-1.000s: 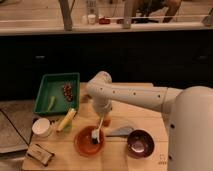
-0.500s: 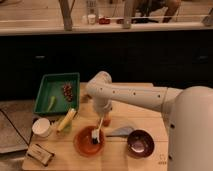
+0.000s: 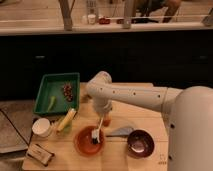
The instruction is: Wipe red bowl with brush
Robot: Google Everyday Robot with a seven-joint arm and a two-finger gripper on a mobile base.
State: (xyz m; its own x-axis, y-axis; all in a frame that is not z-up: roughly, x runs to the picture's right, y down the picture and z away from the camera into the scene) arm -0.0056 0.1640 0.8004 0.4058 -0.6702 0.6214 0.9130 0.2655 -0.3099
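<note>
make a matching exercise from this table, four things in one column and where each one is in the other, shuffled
Things
1. brush
2. maroon bowl
3. green tray
4. gripper

Places
a. back left part of the table
b. bristle head down inside the red bowl
c. front right, next to the grey spatula
d. just above the red bowl, at the top of the brush handle

Pairs: 1-b, 2-c, 3-a, 4-d
</note>
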